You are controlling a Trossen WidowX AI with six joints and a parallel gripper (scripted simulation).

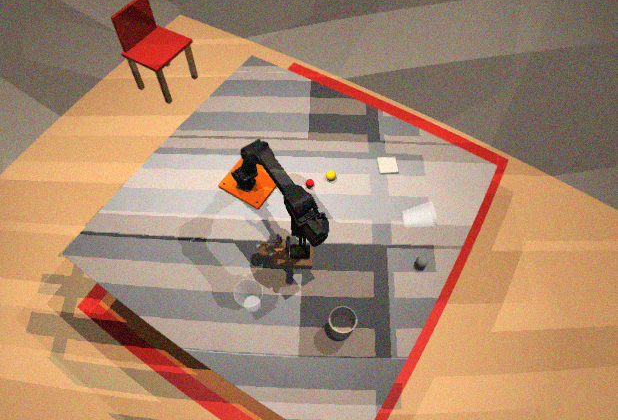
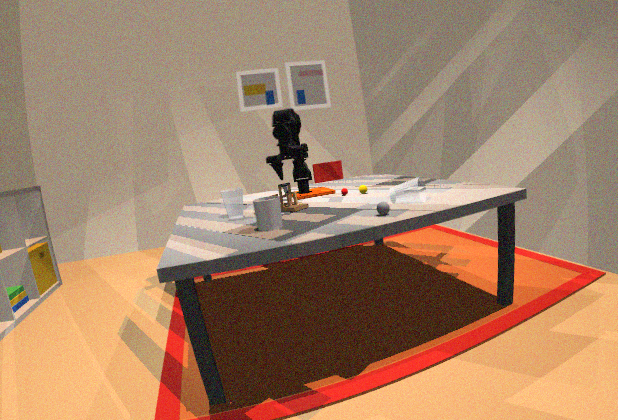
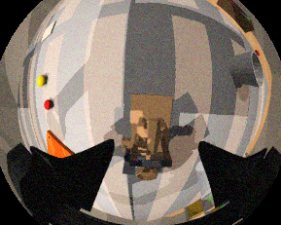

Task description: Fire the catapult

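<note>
The wooden catapult (image 1: 306,260) (image 2: 295,207) (image 3: 151,107) stands on the table, its round cup end (image 3: 147,175) at the bottom in the wrist view. My gripper (image 2: 292,174) (image 3: 158,146) is wide open and empty above it. No ball shows in the catapult's cup, though shadow makes this unclear. A red ball (image 1: 310,183) (image 2: 344,191) (image 3: 48,104) and a yellow ball (image 1: 330,175) (image 2: 363,189) (image 3: 41,81) lie near the arm's base. A grey ball (image 1: 420,263) (image 2: 383,208) lies farther off. An upright mug (image 1: 342,330) (image 2: 268,214) (image 3: 244,68) looks pale grey in the shade.
A translucent cup (image 1: 248,292) (image 2: 232,203) stands near the catapult. A white cup (image 1: 419,215) lies tipped on the table's far side. A pale square tile (image 1: 387,165) (image 3: 49,31) lies beyond the yellow ball. The arm stands on an orange plate (image 1: 260,198) (image 2: 322,191) (image 3: 56,146).
</note>
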